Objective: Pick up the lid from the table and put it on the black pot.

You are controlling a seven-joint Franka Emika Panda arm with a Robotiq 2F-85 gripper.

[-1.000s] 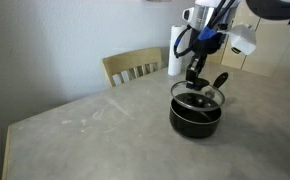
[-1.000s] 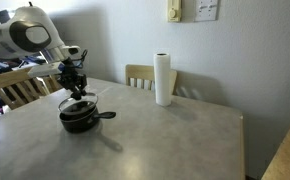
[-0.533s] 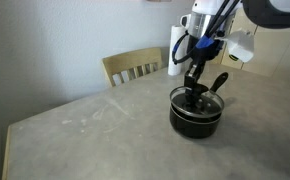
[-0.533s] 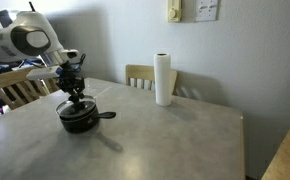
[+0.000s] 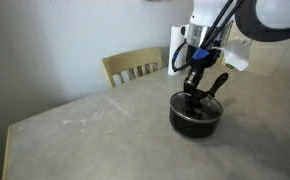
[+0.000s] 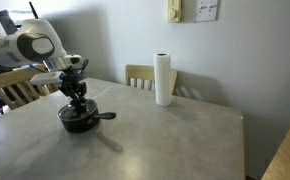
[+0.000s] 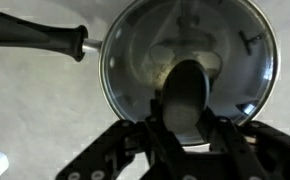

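The black pot [image 5: 195, 120] stands on the grey table [image 5: 85, 135], and it shows in both exterior views [image 6: 78, 121]. The glass lid [image 7: 135, 50] with its metal rim lies over the pot's mouth. My gripper [image 7: 185, 120] reaches straight down from above and is shut on the lid's dark knob. The same grip shows in both exterior views [image 5: 195, 92] [image 6: 78, 101]. The pot's long black handle [image 7: 35, 35] points to the upper left in the wrist view. The pot's inside shows only dimly through the glass.
A white paper towel roll [image 6: 164, 80] stands at the table's far edge, also seen behind the arm [image 5: 174, 55]. A wooden chair [image 5: 135, 66] stands against the table. Another chair [image 6: 15, 85] is behind the arm. The table edge [image 5: 10, 140] is near.
My gripper has come down with the lid. The lid was tilted just above the pot and now rests level on its rim.
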